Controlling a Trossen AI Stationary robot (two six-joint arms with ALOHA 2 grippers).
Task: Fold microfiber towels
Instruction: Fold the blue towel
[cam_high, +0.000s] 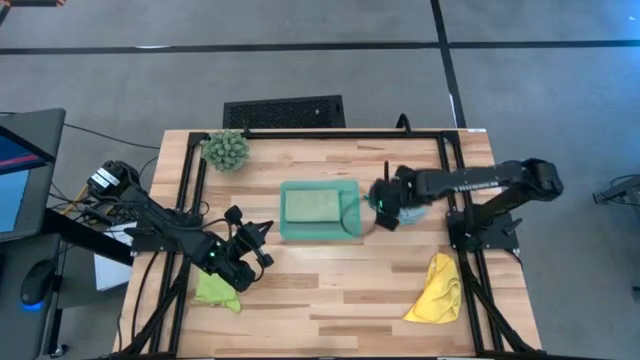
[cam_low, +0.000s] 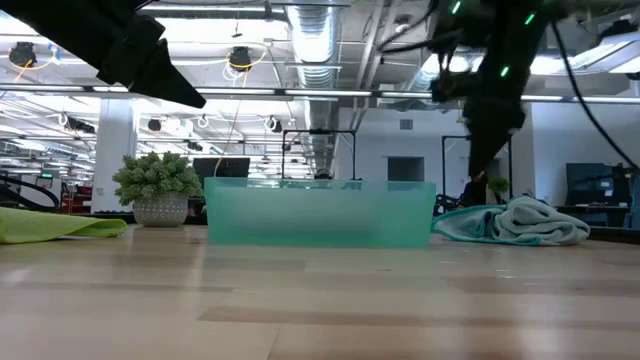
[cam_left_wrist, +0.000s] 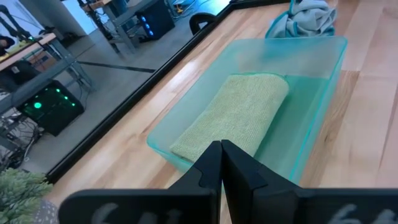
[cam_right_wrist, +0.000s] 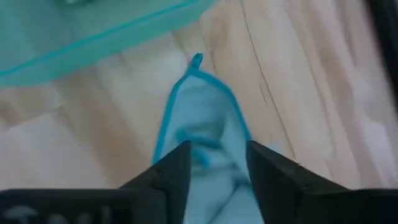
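Beside the teal tray's (cam_high: 320, 236) right edge, the right gripper (cam_right_wrist: 217, 163) hangs with its fingers parted over the crumpled light blue towel (cam_right_wrist: 208, 118), not gripping it. A sage towel (cam_left_wrist: 233, 118) lies folded inside the tray. The left gripper (cam_left_wrist: 222, 163) is clenched, empty.

Sage towel (cam_high: 313, 206) lies folded in the tray (cam_high: 290, 232); blue towel (cam_low: 512, 222) crumpled at its 3 o'clock; lime towel (cam_high: 216, 291) at 8; yellow towel (cam_high: 437, 290) at 4.

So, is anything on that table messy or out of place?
Mostly the towels: the yellow towel, lime green towel and light blue towel lie crumpled on the wood. Only the pale sage towel sits neatly folded in the teal tray.
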